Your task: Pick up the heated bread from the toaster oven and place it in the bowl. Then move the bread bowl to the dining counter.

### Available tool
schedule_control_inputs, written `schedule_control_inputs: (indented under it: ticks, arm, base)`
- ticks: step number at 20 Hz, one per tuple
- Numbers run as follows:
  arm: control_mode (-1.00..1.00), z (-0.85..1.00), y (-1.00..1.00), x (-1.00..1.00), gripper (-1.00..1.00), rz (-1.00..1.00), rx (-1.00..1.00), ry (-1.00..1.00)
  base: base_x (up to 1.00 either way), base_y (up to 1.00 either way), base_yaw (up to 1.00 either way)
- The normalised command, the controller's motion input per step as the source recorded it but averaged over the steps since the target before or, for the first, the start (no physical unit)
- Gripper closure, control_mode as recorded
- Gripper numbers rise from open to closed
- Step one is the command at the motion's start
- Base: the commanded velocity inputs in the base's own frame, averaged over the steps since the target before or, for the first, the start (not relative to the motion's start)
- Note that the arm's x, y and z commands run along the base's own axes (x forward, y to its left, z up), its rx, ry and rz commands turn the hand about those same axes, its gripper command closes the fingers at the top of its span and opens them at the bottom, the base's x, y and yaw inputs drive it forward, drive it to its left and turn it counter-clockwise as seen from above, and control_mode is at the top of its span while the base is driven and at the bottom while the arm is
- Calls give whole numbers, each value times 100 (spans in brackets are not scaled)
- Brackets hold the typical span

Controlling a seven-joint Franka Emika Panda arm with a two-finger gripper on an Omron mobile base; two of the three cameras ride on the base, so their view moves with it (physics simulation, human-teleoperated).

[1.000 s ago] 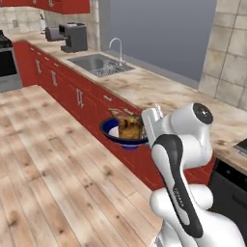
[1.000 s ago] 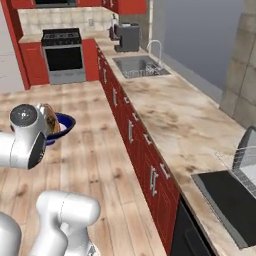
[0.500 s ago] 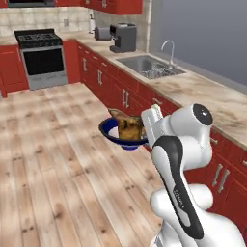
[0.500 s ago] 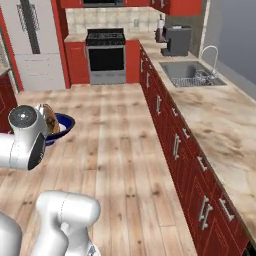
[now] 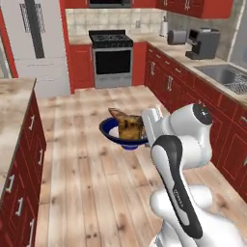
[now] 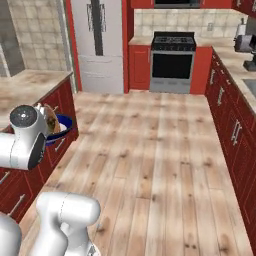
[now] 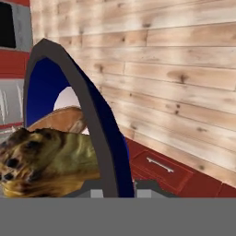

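My gripper (image 5: 146, 128) is shut on the near rim of the bowl (image 5: 112, 130), dark blue outside and blue inside with a white patch at the bottom, and holds it in the air over the wooden floor. In the hand view the rim runs up between the fingertips of the gripper (image 7: 115, 188). The golden-brown heated bread (image 5: 130, 129) lies in the bowl beside a broad, flat orange-brown piece (image 5: 116, 114). From the right the bowl (image 6: 64, 123) and bread (image 6: 53, 123) peek out behind my arm, close to the dining counter (image 6: 27, 84). That counter (image 5: 10, 113) has red drawer fronts. The toaster oven is out of view.
A stove (image 5: 111, 53) and a fridge (image 5: 38, 43) stand at the far wall. Red cabinets with a sink (image 5: 226, 76), a coffee machine (image 5: 202, 43) and a toaster (image 5: 176, 36) run along the right. A grey tiled pillar (image 6: 30, 35) meets the dining counter.
The whole scene has swung across both base views as the base turned; the stove, fridge and dining counter have come into view. The bowl with the bread stays held in the same spot before the arm.
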Motion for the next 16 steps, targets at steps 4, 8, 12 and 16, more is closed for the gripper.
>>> schedule_control_inputs:
  ticks: [4, 8, 12, 16]
  arm:
    - [100, 0, 0, 0, 100, 0, 0, 0]
    - [100, 0, 0, 0, 100, 0, 0, 0]
    - [100, 0, 0, 0, 100, 0, 0, 0]
    - [100, 0, 0, 0, 100, 0, 0, 0]
  base:
    - [100, 31, 31]
    - [100, 0, 20]
    - [77, -16, 56]
    - [33, -8, 88]
